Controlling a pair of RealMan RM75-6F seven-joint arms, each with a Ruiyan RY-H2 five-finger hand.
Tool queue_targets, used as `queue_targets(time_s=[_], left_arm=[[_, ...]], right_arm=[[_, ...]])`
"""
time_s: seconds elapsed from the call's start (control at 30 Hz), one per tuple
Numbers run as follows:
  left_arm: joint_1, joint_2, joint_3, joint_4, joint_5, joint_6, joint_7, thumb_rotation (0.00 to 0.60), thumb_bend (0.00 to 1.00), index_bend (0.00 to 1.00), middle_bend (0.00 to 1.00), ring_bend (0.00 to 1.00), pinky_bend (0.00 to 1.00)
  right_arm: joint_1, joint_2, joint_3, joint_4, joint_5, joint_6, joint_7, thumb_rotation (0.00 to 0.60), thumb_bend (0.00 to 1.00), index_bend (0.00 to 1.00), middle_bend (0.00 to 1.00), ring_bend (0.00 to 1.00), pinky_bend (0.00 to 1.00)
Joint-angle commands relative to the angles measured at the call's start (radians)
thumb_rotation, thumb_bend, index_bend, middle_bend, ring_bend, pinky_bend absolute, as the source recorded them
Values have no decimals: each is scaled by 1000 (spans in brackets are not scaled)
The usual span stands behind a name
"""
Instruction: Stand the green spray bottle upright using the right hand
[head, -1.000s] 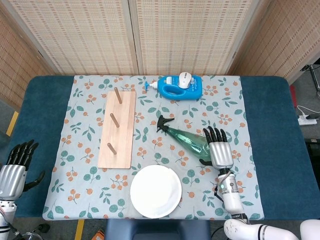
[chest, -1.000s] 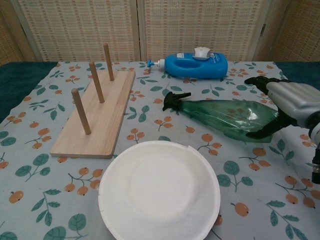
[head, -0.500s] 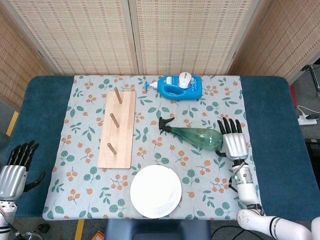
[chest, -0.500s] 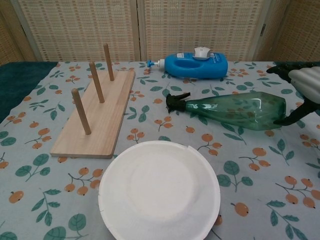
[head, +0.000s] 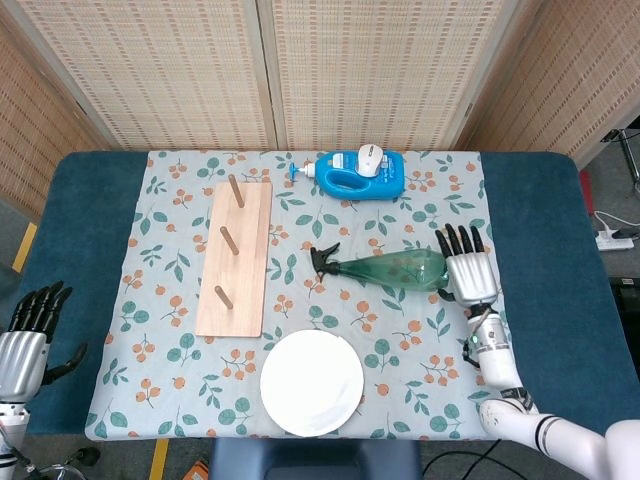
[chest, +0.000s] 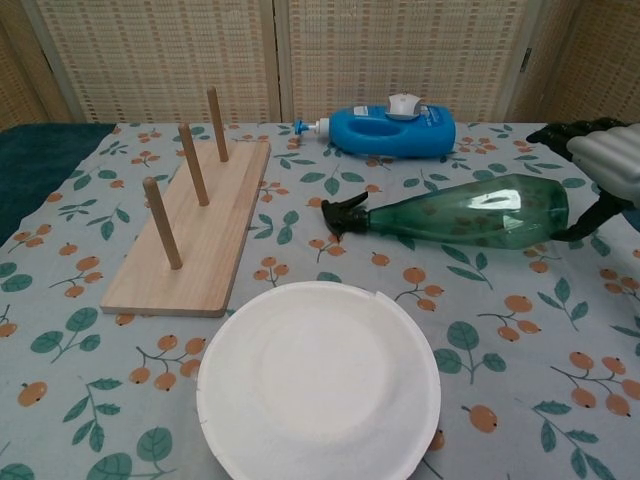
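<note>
A table covered by a floral cloth (head: 400, 330) is seen from above and from chest height. The green spray bottle (head: 385, 268) lies on its side near the middle right of the cloth, its black trigger head pointing toward the wooden peg board (head: 234, 262) and its wide base toward the robot's right hand (head: 470, 275). In the chest view the bottle (chest: 470, 213) lies nearly level, nozzle end resting on the cloth.

The right hand sits at the bottle's base, fingers extended and spread beside the base, with the thumb (chest: 590, 218) reaching underneath. It touches the base, but does not grip the bottle.

The left hand (head: 28, 335) is at the far left edge, off the cloth over the dark blue table cover, well apart from everything. Its fingers are spread and it holds nothing.

A blue detergent bottle (head: 358, 174) lies on its side at the back of the cloth, a white computer mouse on top of it. The peg board carries three upright pegs in a row. A white paper plate (head: 311, 382) sits at the front edge of the cloth, near the board's front end and apart from the green bottle.
</note>
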Motion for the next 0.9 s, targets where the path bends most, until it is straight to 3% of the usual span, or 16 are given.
queue_targets(time_s=[0.03,0.17,0.3,0.53,0.63,0.77,0.9], left_arm=[[1,1,1,0,3,2,-4,600,285,0,0,0,0],[1,2,-1,2,0,1,-9,600,285,0,0,0,0],[-1,1,-4,4,-7,-6,-14,600,285,0,0,0,0],[-6,5,-8,2,-3,-3,-23,600,284,0,0,0,0],[-7,6,-9,2,-1,-4,-29,600,285,0,0,0,0],[-7,8,-4,2,11,4,-34,600,285,0,0,0,0],[-7,4,-2,6,18,10,-28,600,284,0,0,0,0]], right_arm=[[18,-9,6,36,-5,-20,12,600,0,0,0,0,0],[39,-17,15,65,-3,-49,30,600,0,0,0,0,0],[42,26,8,-11,-50,-12,24,600,0,0,0,0,0],[53,188,47,-393,98,-17,-236,600,0,0,0,0,0],[78,180,65,-452,151,3,-309,600,0,9,1,0,0],[130,110,85,-413,208,-16,-323,600,0,72,53,0,0],[196,3,96,-294,246,-41,-335,600,0,156,131,0,34]])
